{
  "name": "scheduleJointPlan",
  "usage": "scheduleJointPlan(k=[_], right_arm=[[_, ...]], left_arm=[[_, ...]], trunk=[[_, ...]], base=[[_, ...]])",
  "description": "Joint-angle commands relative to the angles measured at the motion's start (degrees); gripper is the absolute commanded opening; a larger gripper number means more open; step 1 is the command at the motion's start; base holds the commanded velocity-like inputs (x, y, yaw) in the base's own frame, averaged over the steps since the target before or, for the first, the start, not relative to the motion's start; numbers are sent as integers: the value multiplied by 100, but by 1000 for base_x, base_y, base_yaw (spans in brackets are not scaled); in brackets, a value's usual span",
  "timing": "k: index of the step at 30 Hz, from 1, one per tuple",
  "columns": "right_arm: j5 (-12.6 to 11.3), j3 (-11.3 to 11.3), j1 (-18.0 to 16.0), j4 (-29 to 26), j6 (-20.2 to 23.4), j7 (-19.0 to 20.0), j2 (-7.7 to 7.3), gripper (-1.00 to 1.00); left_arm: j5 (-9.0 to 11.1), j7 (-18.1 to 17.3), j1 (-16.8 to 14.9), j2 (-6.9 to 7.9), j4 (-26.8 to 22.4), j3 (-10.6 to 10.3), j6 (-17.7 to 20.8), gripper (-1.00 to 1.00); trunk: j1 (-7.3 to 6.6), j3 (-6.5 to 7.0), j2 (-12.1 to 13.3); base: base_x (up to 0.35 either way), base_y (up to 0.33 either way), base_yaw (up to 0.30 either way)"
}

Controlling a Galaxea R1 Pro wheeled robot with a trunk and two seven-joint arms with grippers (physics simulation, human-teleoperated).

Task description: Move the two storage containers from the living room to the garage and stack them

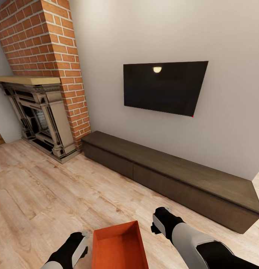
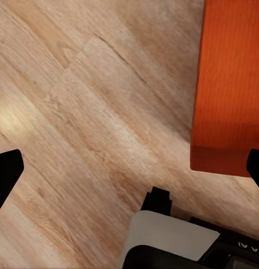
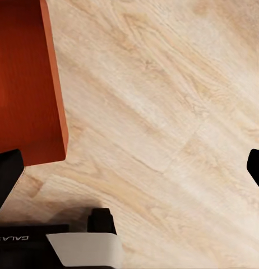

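One red-orange storage container (image 1: 120,246), an open lidless box, sits low in the head view between my two arms, over the living room's light wood planks. My left gripper (image 1: 83,241) is just beside its left wall and my right gripper (image 1: 159,218) stands off its right far corner. The left wrist view has the container (image 2: 230,84) to one side of the left gripper (image 2: 129,171), whose fingers are spread wide over bare planks. In the right wrist view the container (image 3: 23,73) also lies beside the open right gripper (image 3: 129,168). I cannot tell whether the box rests on the planks.
A long dark low cabinet (image 1: 174,168) runs along the white wall ahead, under a wall TV (image 1: 163,87). A red-brick fireplace (image 1: 39,112) stands at the left. Wood-plank floor (image 1: 43,194) stretches between me and them.
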Motion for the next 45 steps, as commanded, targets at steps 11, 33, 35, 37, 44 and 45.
scheduleJointPlan(k=[11,33,35,37,44,45], right_arm=[[-2,43,12,-4,38,450,0,100],[34,52,34,27,-24,1281,-24,100],[33,53,34,28,-65,1300,-24,100],[33,53,36,29,-93,1312,-24,100],[34,53,40,29,-363,1326,-32,100],[34,53,40,29,-412,1329,-33,100]], left_arm=[[731,21,-3,-5,-6,11,30,100],[1288,-263,-3,60,-7,4,33,100],[1292,-268,-3,59,-7,3,32,100],[1295,-269,-3,59,-7,0,32,100],[1286,-268,-3,53,-88,-20,4,100],[1278,-261,-3,59,-178,-27,7,100]], trunk=[[154,-132,-285],[637,-527,-1167],[681,-563,-1247],[725,-599,-1328],[879,-724,-1608],[901,-742,-1648]], base=[[0,0,0],[0,0,0],[0,0,0],[0,0,0],[0,0,0],[0,0,0]])
